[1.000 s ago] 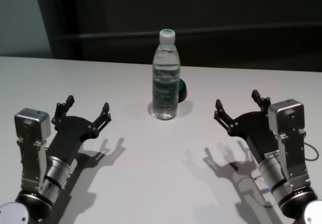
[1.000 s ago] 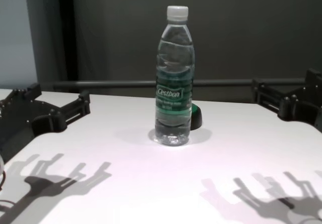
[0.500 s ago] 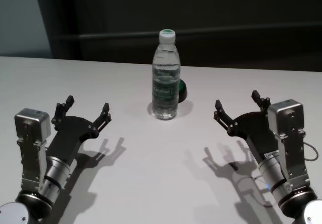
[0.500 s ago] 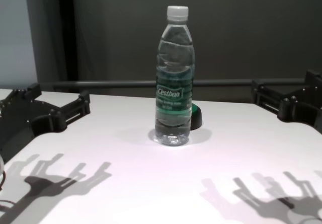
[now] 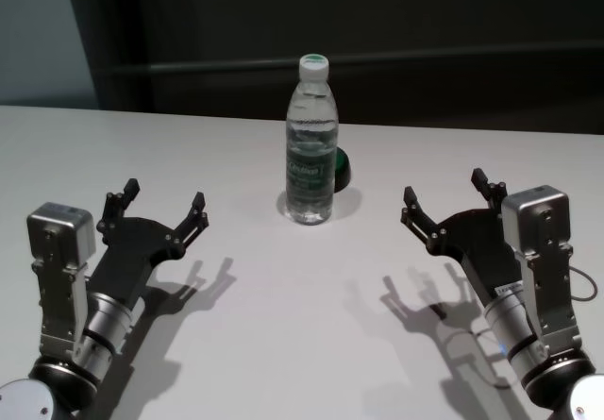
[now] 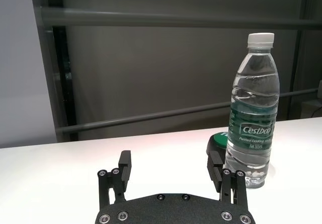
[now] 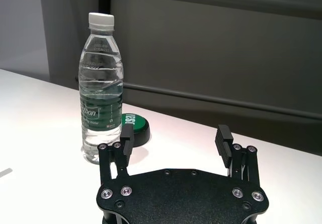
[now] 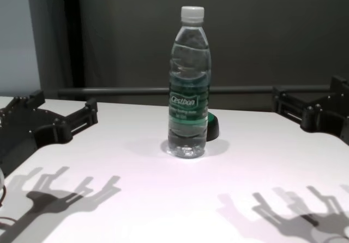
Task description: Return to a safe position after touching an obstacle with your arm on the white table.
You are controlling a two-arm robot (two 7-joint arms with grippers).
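The obstacle, a clear water bottle (image 5: 310,146) with a white cap and a dark green "Cestbon" label, stands upright near the middle of the white table (image 5: 283,307). It also shows in the chest view (image 8: 188,84), the left wrist view (image 6: 252,113) and the right wrist view (image 7: 101,90). My left gripper (image 5: 156,210) is open and empty, to the left of and nearer than the bottle, apart from it. My right gripper (image 5: 447,201) is open and empty on the right, also apart from the bottle.
A low round green and black object (image 5: 341,167) lies on the table just behind the bottle, to its right. A dark wall with a horizontal rail (image 5: 453,57) runs behind the table's far edge.
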